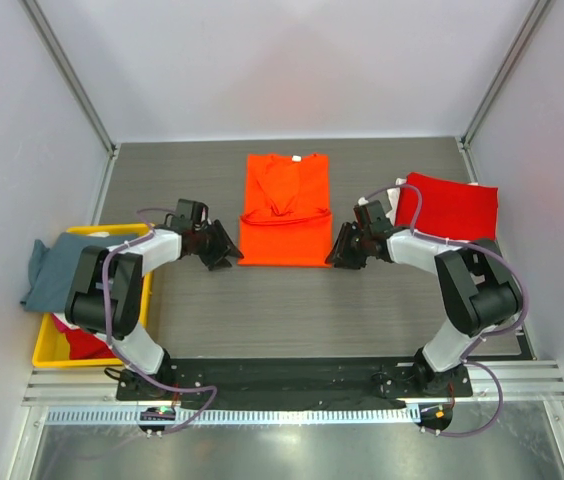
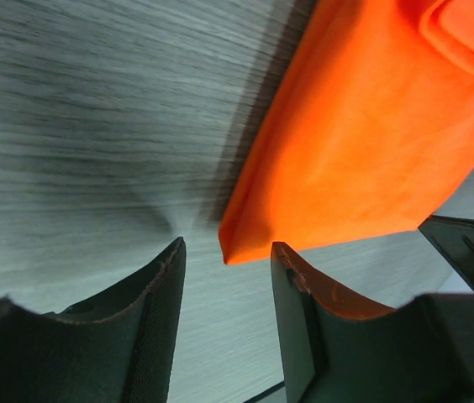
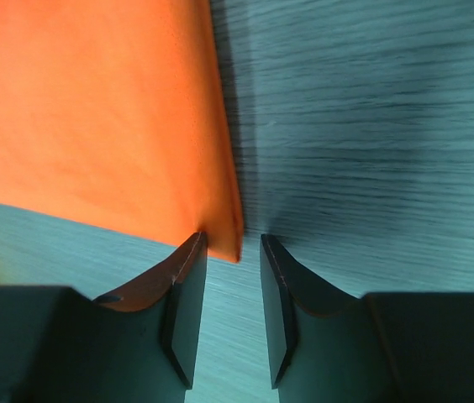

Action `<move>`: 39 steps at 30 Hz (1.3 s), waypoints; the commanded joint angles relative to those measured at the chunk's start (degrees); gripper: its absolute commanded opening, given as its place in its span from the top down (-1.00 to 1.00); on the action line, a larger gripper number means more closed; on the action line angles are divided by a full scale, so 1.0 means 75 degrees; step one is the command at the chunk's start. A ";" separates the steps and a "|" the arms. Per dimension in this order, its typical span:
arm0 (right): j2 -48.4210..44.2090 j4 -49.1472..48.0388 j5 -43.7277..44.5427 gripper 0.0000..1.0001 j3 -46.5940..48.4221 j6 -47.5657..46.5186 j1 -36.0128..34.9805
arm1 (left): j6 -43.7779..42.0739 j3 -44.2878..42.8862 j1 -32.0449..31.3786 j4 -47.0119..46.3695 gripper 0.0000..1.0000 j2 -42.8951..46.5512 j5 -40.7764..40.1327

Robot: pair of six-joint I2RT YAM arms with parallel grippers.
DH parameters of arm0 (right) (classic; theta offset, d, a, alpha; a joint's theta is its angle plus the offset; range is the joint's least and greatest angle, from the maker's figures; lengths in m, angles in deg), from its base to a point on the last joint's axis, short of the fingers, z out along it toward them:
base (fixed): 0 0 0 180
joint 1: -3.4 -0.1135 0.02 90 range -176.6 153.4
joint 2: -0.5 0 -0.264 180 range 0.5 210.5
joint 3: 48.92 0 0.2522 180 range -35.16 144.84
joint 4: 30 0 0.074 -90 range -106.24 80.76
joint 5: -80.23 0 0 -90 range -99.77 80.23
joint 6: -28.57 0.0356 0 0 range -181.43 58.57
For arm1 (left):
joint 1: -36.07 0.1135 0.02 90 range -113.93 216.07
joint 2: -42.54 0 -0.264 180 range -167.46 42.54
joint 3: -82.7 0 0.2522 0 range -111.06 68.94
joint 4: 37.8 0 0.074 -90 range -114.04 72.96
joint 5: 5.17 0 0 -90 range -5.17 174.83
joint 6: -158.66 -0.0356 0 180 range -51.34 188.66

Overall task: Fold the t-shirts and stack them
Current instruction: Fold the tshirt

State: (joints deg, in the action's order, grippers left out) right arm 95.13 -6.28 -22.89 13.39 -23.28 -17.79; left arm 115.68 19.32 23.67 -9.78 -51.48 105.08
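Orange cotton at the mouth of both pincers. Left gripper [image 2: 228, 246]: jaws partway apart, nothing clamped. The near-left corner of the orange t-shirt [image 2: 355, 151] points into the gap just ahead of the fingertips; can't tell if it touches a pad. Right gripper [image 3: 232, 238]: narrower gap, also empty. The near-right corner sits in the gap, about midway between the two fingertips.

Key relation: the shirt lies flat on the table [image 1: 292, 320], mid-table, directly between the two grippers. Its near edge runs left-right from one pincer to the other. Its long axis runs near-far, collar at the far end. Each arm is about equally close to its own corner, so neither leads.

The near half looks doubled over already, and the corner edge in the left wrist view looks thick.

My read: the next step is a two-corner pinch, then carrying the near edge toward the far end. Both grips need to take every layer.

Further out: the red t-shirt [image 1: 452, 205] is folded at far right, just beyond the right arm. The yellow bin [image 1: 47, 355] is at near left with the grey-blue t-shirt [image 1: 57, 270] draped over its left rim, well apart from the work.
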 commanded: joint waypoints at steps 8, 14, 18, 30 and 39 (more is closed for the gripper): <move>0.0390 -0.0859 -0.0125 0.42 -0.0181 0.0280 -0.0022 | -0.0059 0.0429 -0.0069 -0.1092 0.16 -0.0320 0.0312; 0.0426 -0.1011 -0.0183 0.81 -0.0240 0.0292 -0.0046 | -0.0059 0.0453 -0.0069 -0.1047 0.20 -0.0320 0.0218; 0.0437 -0.1011 -0.0195 0.79 -0.0275 0.0245 -0.0046 | -0.0036 0.0429 -0.0069 -0.1058 0.21 -0.0425 0.0159; 0.0074 -0.1081 -0.0101 0.24 -0.0696 0.0280 -0.0139 | 0.0082 0.0676 -0.0069 -0.1163 0.30 -0.0390 0.0358; -0.0195 -0.0964 0.0320 0.23 -0.0872 0.0421 -0.0210 | 0.0046 0.0640 -0.0069 -0.1152 0.55 -0.0390 0.0311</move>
State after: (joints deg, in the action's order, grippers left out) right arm 95.04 -17.49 -24.40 8.67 -20.07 -18.84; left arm 116.51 23.36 23.39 -19.06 -53.73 107.99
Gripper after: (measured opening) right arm 0.380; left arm 0.236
